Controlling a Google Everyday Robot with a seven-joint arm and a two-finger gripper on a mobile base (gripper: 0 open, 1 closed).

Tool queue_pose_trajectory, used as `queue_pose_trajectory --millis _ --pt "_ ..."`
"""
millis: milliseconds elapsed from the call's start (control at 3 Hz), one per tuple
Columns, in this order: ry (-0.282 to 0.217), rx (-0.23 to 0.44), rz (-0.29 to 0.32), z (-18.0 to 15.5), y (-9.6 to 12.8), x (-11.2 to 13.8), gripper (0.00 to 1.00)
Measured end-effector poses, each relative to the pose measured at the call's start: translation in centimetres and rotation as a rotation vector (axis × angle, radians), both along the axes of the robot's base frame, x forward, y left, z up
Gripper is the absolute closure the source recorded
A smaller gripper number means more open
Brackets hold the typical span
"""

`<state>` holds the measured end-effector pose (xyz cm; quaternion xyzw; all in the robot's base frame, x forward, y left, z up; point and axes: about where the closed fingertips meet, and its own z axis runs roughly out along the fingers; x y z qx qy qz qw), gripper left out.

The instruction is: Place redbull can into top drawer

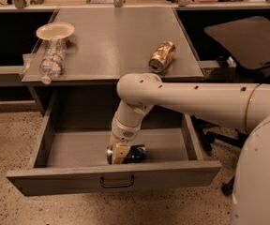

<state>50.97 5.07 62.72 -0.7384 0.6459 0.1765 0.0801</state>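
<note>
The gripper is down in the top drawer, at the left end of the redbull can, which lies near the drawer's front.

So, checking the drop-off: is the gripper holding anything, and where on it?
The gripper is across the redbull can near its silver end, in the top drawer; it is open and holds nothing.
</note>
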Motion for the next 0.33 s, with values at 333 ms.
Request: queue_pose_trajectory --millis 333 --pt "0.0 0.0 0.0 0.0 0.0 0.0 0.0"
